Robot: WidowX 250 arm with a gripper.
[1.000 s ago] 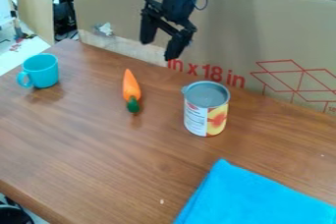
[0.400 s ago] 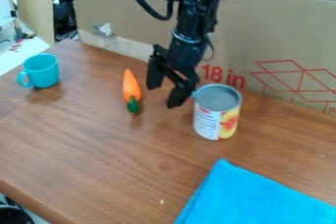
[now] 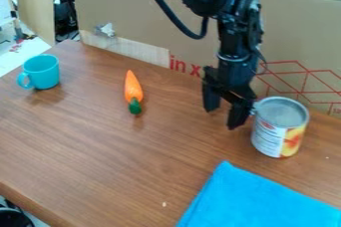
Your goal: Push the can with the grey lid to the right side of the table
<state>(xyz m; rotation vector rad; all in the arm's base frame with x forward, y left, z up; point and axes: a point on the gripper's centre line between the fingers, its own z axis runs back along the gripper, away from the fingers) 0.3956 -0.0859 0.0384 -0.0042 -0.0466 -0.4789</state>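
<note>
**Open gripper (image 3: 223, 117) hangs low beside the can (image 3: 280, 127)**

We see its two black fingers spread, with a gap between them and nothing pinched inside. They point down over the table (image 3: 126, 156), toward its far edge. The finger nearer the can is right by its side, close under the rim; we cannot tell whether they touch. From the gripper, the black arm (image 3: 234, 34) rises and bends back to the top of our view.

Our can stands upright on the right-hand part of the table, near the far edge, with a grey top and a white, yellow and red label. Toward the near side from it, we find a bright blue cloth (image 3: 256, 201) lying flat, one corner pointing toward the far edge. On the gripper's other side lies an orange carrot (image 3: 133, 89), its green end toward the near edge. Farther out, we see a turquoise cup (image 3: 43, 74) upright near the left edge, just in from the far left corner. Behind the far edge, we have a cardboard panel (image 3: 150, 19) with red print.
</note>
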